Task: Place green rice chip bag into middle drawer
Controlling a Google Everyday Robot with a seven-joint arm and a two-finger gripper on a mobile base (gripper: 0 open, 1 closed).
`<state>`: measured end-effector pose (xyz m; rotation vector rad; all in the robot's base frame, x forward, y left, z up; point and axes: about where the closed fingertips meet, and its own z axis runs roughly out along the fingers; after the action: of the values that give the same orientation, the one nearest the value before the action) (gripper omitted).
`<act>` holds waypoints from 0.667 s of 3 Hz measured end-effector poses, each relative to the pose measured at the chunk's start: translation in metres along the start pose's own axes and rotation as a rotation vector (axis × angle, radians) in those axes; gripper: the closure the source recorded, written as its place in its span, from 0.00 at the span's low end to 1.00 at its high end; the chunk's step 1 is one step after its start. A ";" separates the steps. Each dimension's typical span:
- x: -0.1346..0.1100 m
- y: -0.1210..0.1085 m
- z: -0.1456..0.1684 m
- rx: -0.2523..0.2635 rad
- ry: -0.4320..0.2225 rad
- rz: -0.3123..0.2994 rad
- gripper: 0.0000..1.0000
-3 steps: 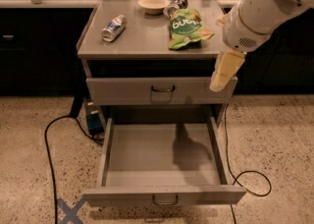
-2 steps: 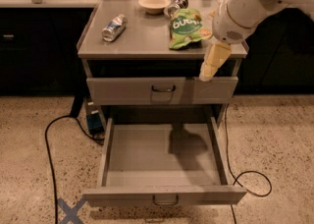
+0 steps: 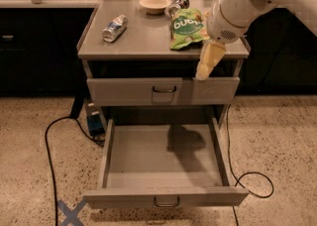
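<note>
- Camera view — my gripper [image 3: 203, 73] hangs at 2 o'clock in frame, at the front edge of the cabinet top [image 3: 143, 39], pointing down over the closed upper drawer front [image 3: 129, 91]. It is wide open.
- The green rice chip bag [image 3: 187, 28] lies flat on the top, at 11 o'clock from the gripper and just beside it, not gripped.
- The middle drawer [image 3: 148, 158] stands pulled open at 6 o'clock, with no bag in it.
- Change: over the last second the gripper slid in from the right toward the bag — approach under way, I judge, grasp not yet done.
</note>
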<state>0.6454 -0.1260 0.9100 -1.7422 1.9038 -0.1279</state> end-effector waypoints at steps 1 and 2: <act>-0.001 -0.007 0.014 0.011 0.006 -0.022 0.00; -0.005 -0.032 0.043 0.034 0.009 -0.044 0.00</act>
<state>0.6932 -0.1135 0.8886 -1.7644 1.8592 -0.1843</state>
